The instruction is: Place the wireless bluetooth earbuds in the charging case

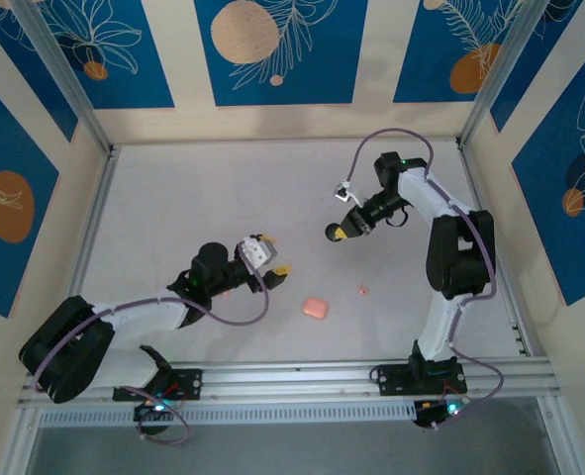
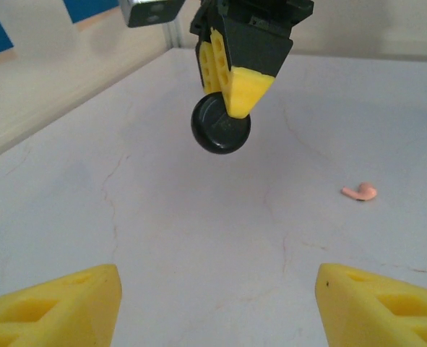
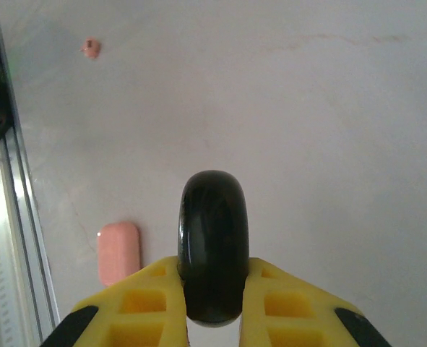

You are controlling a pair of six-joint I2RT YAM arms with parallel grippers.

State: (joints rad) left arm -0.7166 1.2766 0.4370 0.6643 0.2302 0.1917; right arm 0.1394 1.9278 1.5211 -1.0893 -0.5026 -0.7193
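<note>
Right claw [image 3: 213, 282] tight on the round black disc [image 3: 213, 224]; left claw [image 2: 214, 285] wide apart, empty.

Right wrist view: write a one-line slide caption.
Right gripper clamps a black round object over the table; a pink rounded block lies nearby.

Disc [image 3: 213, 231] in right pincer [image 3: 213, 266], oblong case [image 1: 315, 308] on table [image 1: 173, 208], curved piece [image 1: 362, 290] right of it

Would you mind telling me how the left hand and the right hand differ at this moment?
The left hand stands open with nothing between its fingers; the right hand is shut on a black round piece. The left hand points low across the table; the right hand points down at it. Both have yellow fingers.
</note>
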